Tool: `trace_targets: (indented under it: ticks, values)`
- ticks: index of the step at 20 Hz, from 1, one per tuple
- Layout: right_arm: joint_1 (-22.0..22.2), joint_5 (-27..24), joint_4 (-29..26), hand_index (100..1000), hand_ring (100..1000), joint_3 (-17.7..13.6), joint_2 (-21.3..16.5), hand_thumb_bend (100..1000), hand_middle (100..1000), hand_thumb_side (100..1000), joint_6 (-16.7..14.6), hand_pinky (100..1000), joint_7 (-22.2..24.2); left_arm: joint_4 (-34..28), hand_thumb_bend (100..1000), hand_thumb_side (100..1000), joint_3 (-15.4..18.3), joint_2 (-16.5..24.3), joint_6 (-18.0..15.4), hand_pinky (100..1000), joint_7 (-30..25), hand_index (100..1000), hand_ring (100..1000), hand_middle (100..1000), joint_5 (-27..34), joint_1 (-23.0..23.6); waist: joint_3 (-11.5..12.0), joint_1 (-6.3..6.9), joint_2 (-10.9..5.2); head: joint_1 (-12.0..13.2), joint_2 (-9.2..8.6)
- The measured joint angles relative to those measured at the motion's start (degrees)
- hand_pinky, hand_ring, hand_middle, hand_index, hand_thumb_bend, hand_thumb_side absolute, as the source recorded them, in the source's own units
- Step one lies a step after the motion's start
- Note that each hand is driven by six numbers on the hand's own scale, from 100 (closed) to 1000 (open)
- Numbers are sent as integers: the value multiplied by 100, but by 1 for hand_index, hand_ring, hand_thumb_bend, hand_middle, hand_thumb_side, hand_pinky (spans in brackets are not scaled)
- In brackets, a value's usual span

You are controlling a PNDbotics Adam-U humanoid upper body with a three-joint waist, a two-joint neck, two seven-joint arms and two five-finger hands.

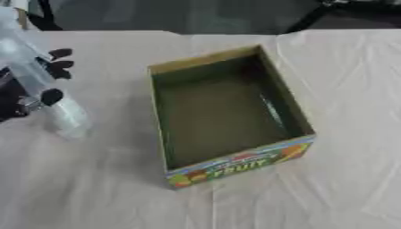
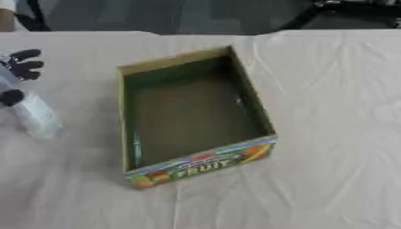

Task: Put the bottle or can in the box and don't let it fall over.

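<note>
Left hand (image 1: pixel 27 91), black fingers open at tilted clear plastic bottle (image 1: pixel 47 96) at table's left edge | open cardboard fruit box (image 1: pixel 227 114) well apart, centre | white cloth table (image 1: pixel 344 134) bare right

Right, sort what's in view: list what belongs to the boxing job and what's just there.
Belongs to the job:
- clear bottle, tilted, left of the box
- left hand, fingers open at the bottle
- open box, nothing in it

Just there:
- pale cloth covering the table
- dark frame at the far edge
</note>
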Motion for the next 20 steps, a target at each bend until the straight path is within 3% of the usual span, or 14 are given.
trace_targets:
  ticks: [7, 12, 20]
  values:
    - [-1, -19, 0, 1000, 1000, 0, 0, 100, 1000, 470, 9, 1000, 9, 2, 530, 419, -4, -25, 162, 1000, -101, 598, 1000, 1000, 18, -49, -8, -2, 0, -26, -49]
    - [-1, -40, 0, 1000, 1000, 0, 0, 100, 1000, 460, 9, 1000, 12, 3, 524, 397, -20, -51, 200, 1000, -136, 516, 1000, 1000, 18, -55, -10, -5, 0, -34, -51]
    - [-1, -44, 0, 1000, 1000, -1, 0, 100, 1000, 470, 32, 1000, 35, 3, 464, 319, -34, -53, 192, 1000, -84, 501, 1000, 1000, 19, -62, -7, -11, 0, -35, -68]
